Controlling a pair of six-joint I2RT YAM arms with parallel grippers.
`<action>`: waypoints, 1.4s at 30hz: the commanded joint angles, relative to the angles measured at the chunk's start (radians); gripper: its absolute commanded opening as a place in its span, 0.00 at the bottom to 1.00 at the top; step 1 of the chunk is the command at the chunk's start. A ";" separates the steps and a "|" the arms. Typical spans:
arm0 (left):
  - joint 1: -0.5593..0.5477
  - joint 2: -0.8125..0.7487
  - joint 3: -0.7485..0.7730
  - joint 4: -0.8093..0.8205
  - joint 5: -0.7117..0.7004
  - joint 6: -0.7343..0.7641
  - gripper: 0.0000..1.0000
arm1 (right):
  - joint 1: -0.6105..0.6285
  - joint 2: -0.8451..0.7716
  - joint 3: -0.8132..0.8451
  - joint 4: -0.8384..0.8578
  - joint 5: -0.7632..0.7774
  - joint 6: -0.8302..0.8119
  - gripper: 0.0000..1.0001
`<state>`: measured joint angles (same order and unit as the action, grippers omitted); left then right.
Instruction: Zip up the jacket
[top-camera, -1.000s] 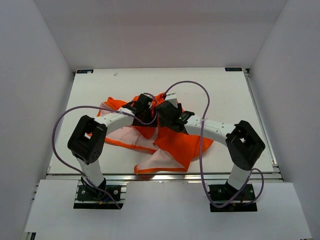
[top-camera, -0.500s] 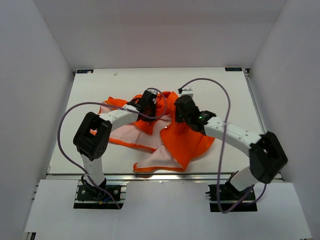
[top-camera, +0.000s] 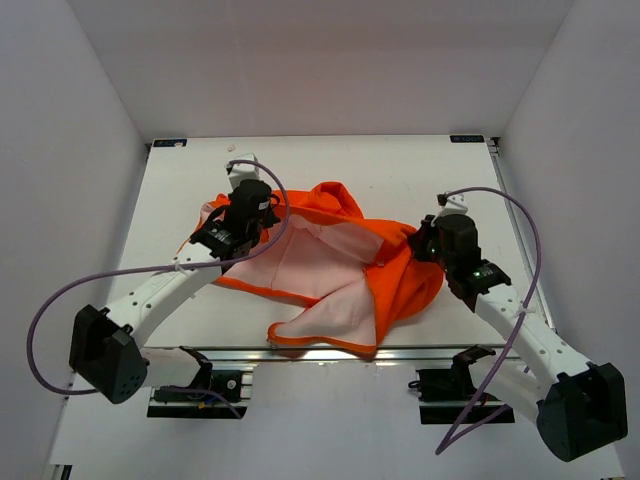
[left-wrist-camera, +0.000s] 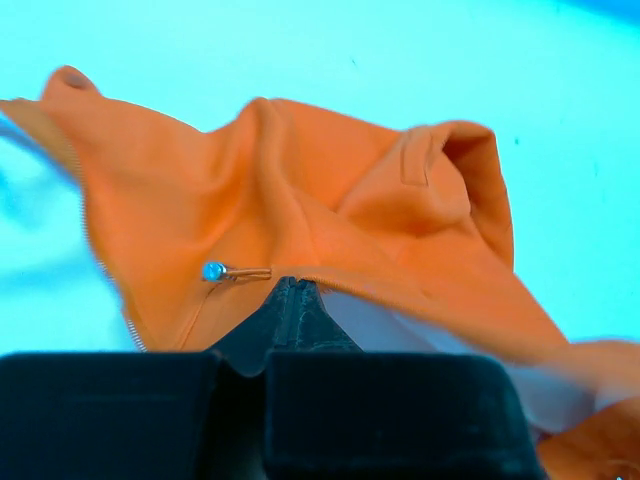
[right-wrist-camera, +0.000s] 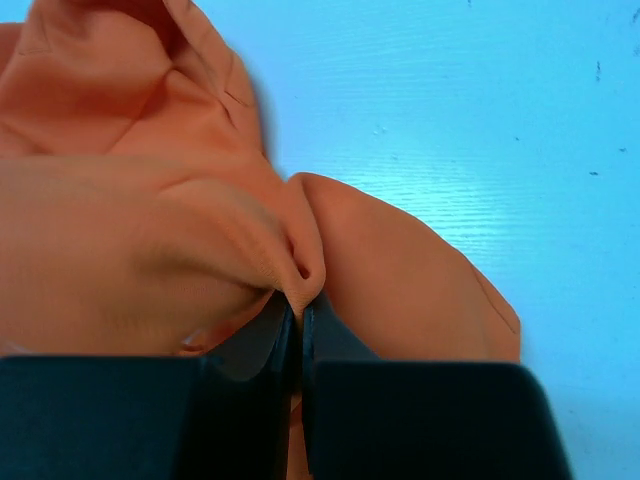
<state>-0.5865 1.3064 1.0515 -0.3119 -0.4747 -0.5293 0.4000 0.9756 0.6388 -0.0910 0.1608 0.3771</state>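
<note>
Jacket (top-camera: 400, 290): lies open mid-table (top-camera: 450, 180), table margin showing all round. Left gripper (left-wrist-camera: 290, 292) clenched on its zipper edge; right gripper (right-wrist-camera: 298, 300) clenched on a fold.

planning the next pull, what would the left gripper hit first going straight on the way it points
The left gripper is shut on the jacket, so it would push straight into its orange folds ahead, beside the zipper pull. Bare table probably comes only beyond them; depth is unclear.

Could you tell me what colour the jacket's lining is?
The lining is pale pink; top external view.
</note>
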 joint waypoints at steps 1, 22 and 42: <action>0.001 -0.061 -0.027 -0.059 -0.140 -0.038 0.00 | -0.061 -0.020 -0.014 -0.009 -0.044 -0.050 0.00; 0.001 -0.418 0.327 0.343 0.513 -0.038 0.00 | -0.072 -0.230 0.625 -0.030 -0.596 -0.230 0.00; 0.001 0.022 0.863 0.171 0.174 -0.060 0.00 | -0.072 0.127 1.021 -0.102 -0.410 -0.043 0.00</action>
<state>-0.5873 1.2461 1.9282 -0.0700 -0.0761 -0.6361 0.3332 1.0027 1.7115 -0.2195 -0.3676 0.2855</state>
